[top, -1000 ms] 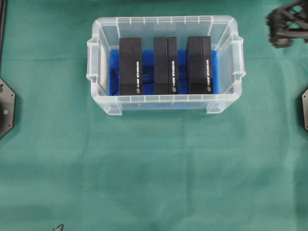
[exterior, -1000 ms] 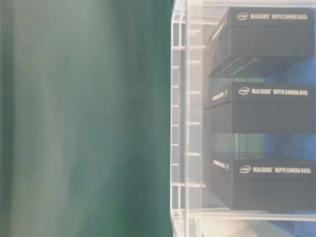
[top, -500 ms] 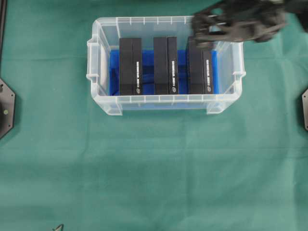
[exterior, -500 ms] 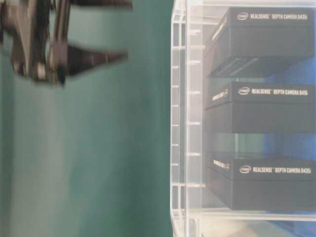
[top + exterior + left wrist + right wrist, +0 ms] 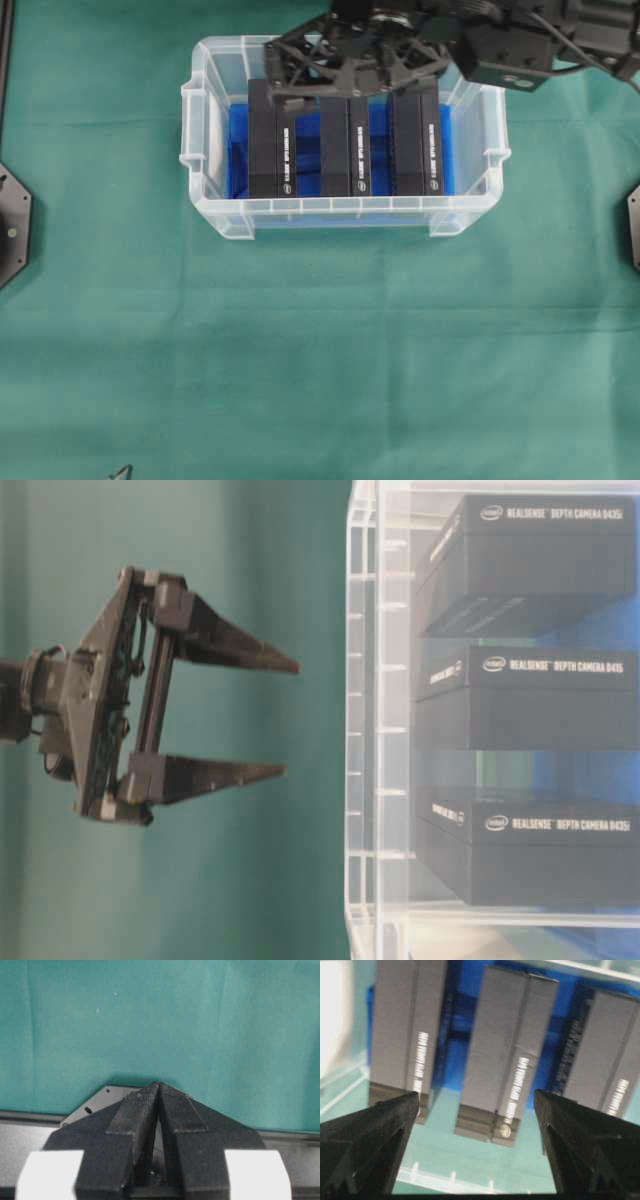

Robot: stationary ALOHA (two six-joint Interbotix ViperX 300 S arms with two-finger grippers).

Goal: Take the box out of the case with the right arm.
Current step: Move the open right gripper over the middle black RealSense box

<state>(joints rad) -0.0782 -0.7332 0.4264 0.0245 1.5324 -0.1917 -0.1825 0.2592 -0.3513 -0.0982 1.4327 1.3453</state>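
Observation:
The case [image 5: 470,205] is a clear tub with a blue floor at the back centre of the green cloth. Three black boxes stand in a row inside: left box [image 5: 271,140], middle box [image 5: 345,145], right box [image 5: 416,145]. My right arm [image 5: 520,40] reaches in from the upper right. Its gripper [image 5: 345,85] hangs open above the case's far side, holding nothing. In the right wrist view the middle box [image 5: 512,1045] lies between the spread fingers of the gripper [image 5: 476,1094]. The table-level view shows the gripper [image 5: 290,718] clear of the case wall [image 5: 365,720]. My left gripper [image 5: 159,1085] is shut and empty.
Black base plates sit at the cloth's left edge [image 5: 12,222] and right edge [image 5: 633,225]. The case has side handles [image 5: 188,125]. Bare green cloth [image 5: 320,360] fills the front half of the table.
The right arm has swung left from the upper right corner to over the case, from above the right box to above the middle one. Its jaws stayed wide. The boxes have not moved.

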